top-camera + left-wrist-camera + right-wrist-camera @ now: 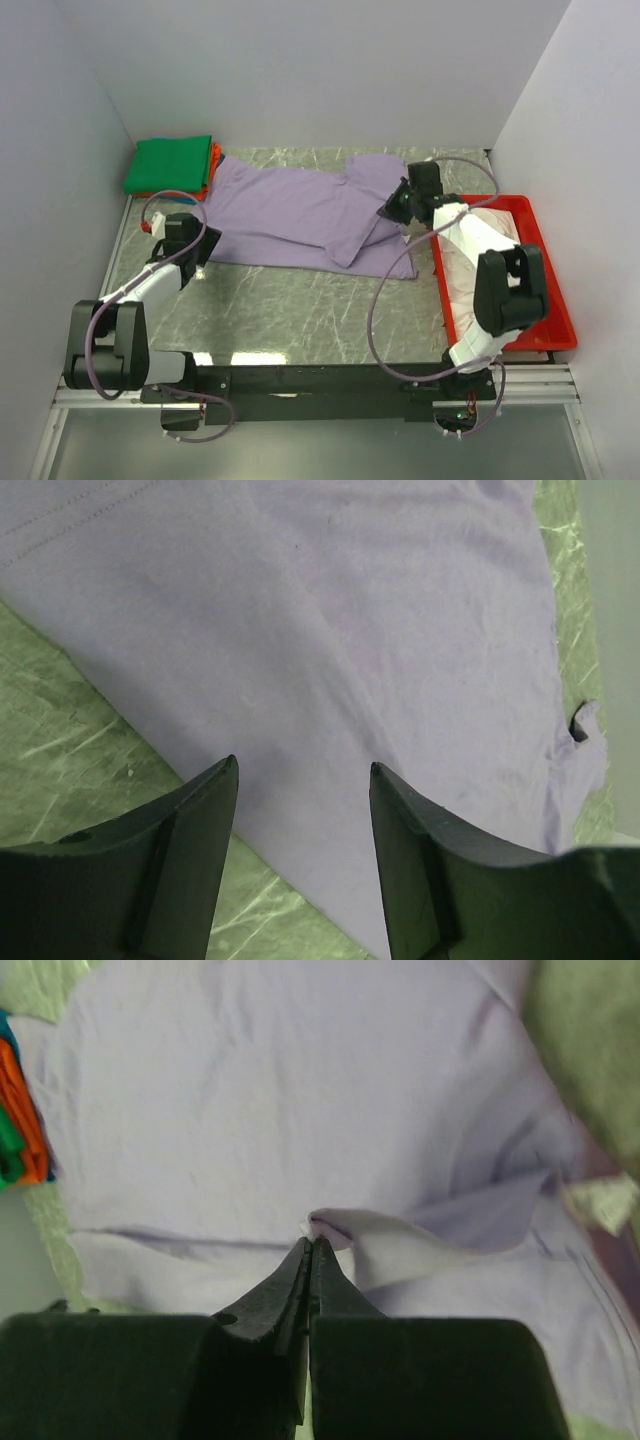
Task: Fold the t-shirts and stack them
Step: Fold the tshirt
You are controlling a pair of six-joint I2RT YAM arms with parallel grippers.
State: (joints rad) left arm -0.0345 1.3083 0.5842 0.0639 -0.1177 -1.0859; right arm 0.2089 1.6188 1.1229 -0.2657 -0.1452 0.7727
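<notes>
Shows a soft lavender-purple short-sleeved cloth t-shirt (pixel 290 205) spread across the middle of a grey-green marbled tabletop (pixel 300 310), near a folded green-over-orange-red shirt stack (pixel 172 165) at the back left. Right gripper (pixel 310 1250) pinched fully closed on a small raised fold near the shirt's right end. Left gripper (pixel 303 770) partly open, gripping nothing, just over the shirt's left edge. Likely trouble if pulled from one side only: the thin pinch slipping free, or the cloth dragging and bunching instead of folding flat.

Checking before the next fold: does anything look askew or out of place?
The lavender shirt lies slantwise and rumpled at its right end, where the right gripper pinches a fold. The folded stack looks tidy.
</notes>
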